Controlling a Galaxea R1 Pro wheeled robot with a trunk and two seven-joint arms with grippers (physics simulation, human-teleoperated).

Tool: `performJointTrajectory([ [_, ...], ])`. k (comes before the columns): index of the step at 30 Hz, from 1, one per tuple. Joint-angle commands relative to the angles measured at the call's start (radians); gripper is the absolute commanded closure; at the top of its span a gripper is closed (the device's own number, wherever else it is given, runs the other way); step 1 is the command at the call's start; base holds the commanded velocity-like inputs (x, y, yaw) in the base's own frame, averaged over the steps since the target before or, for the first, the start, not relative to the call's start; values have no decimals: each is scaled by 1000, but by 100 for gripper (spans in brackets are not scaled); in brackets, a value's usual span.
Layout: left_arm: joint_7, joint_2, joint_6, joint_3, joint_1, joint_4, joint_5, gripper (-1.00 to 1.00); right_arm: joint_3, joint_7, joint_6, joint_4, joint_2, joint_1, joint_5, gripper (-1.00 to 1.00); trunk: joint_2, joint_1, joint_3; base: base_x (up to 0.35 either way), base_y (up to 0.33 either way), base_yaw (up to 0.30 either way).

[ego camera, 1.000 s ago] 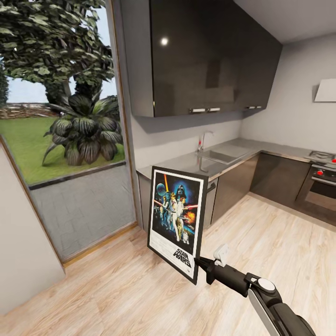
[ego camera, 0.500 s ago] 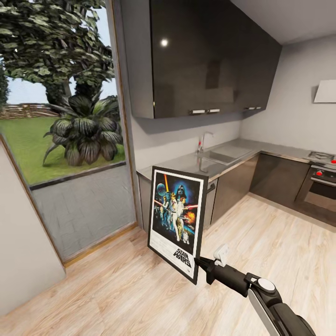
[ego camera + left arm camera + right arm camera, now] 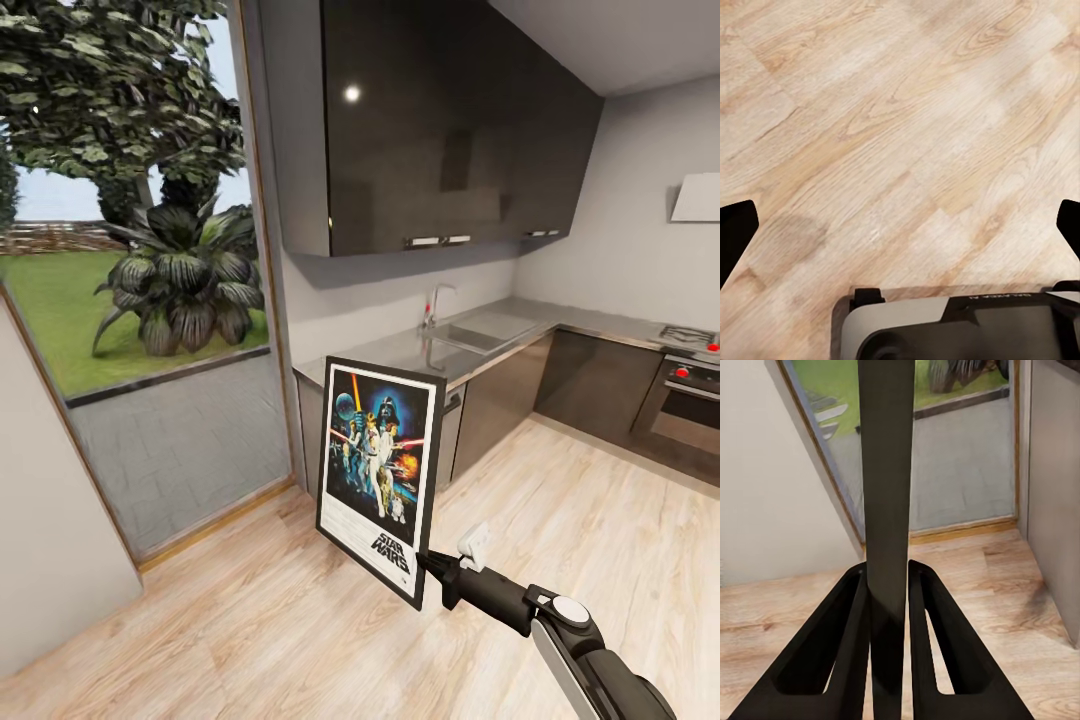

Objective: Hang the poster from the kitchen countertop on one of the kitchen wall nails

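One claw, our right claw, clamps the poster upright at lower centre frame, before the kitchen counter, while our left claw hangs open over the floor.

"STAR WARS" in slanted white letters near the bottom of the poster

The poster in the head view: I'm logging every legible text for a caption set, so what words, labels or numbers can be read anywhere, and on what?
"STAR WARS": title logo low on the poster, which the right tool grips by its lower corner.
Fine print beside that logo: too small to read.
Dark lettering on the robot's body, left wrist view: blurred, unreadable.
Nothing else carries text.
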Motion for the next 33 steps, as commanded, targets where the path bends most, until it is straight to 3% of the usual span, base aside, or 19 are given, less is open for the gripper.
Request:
performJointTrajectory([
  [1,-5,-1,-1,3,0,-1,-1,-100,1,2,11,0,-1,-1,-13,100,-2,1,-2,0,0,0],
  [33,-4,0,-7,5,0,-1,-1,-100,0,3,10,0,-1,-1,-13,100,-2,1,-2,0,0,1],
])
